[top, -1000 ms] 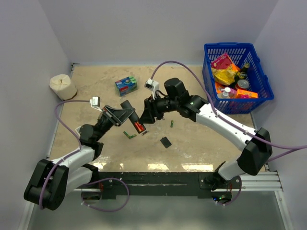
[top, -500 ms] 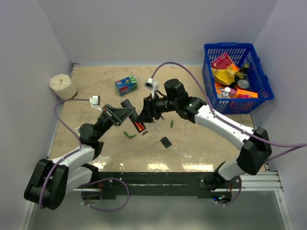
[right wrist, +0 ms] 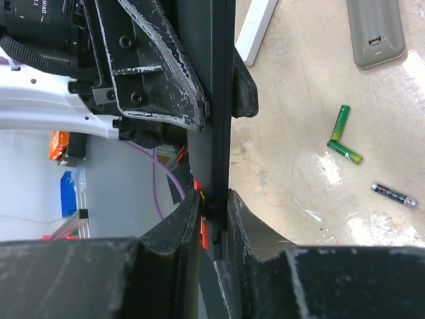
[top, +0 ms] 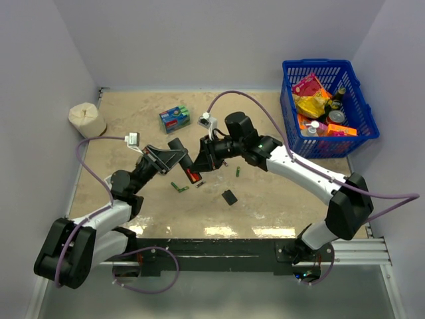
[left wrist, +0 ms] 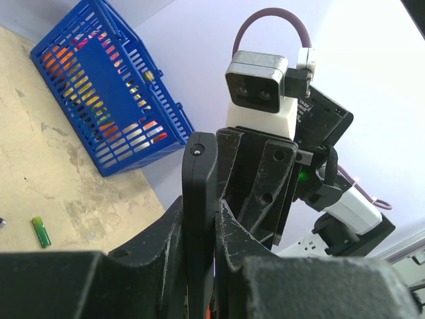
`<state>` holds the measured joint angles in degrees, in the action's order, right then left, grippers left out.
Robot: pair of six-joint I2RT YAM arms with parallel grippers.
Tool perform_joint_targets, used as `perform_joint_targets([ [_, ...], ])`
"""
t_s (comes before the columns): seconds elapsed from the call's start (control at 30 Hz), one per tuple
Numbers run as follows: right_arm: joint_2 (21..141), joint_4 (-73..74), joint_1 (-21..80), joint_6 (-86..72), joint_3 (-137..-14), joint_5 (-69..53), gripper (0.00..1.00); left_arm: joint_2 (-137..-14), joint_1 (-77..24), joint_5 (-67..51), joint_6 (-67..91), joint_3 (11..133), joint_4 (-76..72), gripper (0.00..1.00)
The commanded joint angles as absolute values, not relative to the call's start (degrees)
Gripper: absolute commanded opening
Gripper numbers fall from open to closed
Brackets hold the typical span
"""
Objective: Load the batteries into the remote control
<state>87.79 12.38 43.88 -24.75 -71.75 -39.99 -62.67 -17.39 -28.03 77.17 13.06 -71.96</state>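
The black remote control (top: 180,151) is held up over the table, tilted, with my left gripper (top: 178,158) shut on its middle. An orange-red battery (top: 193,177) shows in its open lower end. My right gripper (top: 199,170) is shut across that lower end; in the right wrist view its jaws (right wrist: 214,212) press both faces of the remote (right wrist: 216,100), the orange-red battery (right wrist: 201,226) against one finger. In the left wrist view my left gripper (left wrist: 199,229) clamps the remote (left wrist: 199,193). Loose green batteries (top: 178,188) lie below, another (top: 238,172) to the right.
The small black back cover (top: 230,197) lies on the table. A blue-green packet (top: 174,118) sits further back, a paper roll (top: 87,120) at the left, a blue basket (top: 319,63) of goods at the back right. A grey remote (right wrist: 376,30) and a black battery (right wrist: 394,195) show in the right wrist view.
My right gripper has closed its jaws on the remote's lower end. The left arm has kept still with the remote in it.
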Motion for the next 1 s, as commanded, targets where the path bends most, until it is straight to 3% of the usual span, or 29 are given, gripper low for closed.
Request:
perform_joint_targets([
  [0.0,88.77,10.9,43.77,-23.91,-70.75,-37.71,0.05,-61.44,-17.67,-27.95,76.38,15.21,-77.87,0.0],
  [0.17,89.12,9.41,43.68,-23.73,-69.44,-37.88,0.01,-60.91,-17.67,-28.13,76.2,15.12,-78.05,0.0],
  [0.23,88.68,8.7,43.77,-23.64,-69.43,-38.58,0.18,-60.73,-17.67,-28.04,75.41,15.21,-77.17,0.0],
  [0.27,88.42,8.7,43.77,-23.47,-69.69,-38.58,0.32,-60.38,-17.67,-27.86,75.06,15.12,-75.95,0.0],
  [0.47,84.99,15.88,43.24,-19.43,-74.25,-31.04,0.67,-56.27,-17.49,-25.05,67.78,14.68,-62.36,0.0],
  [0.73,79.81,28.29,41.92,-13.19,-73.57,-12.67,0.89,-44.93,-17.32,-11.9,53.18,17.93,-31.05,0.0],
  [0.97,77.87,33.49,43.85,-11.16,-64.96,-0.1,0.88,-40.78,-17.23,-5.63,52.65,17.84,-19.08,0.0],
])
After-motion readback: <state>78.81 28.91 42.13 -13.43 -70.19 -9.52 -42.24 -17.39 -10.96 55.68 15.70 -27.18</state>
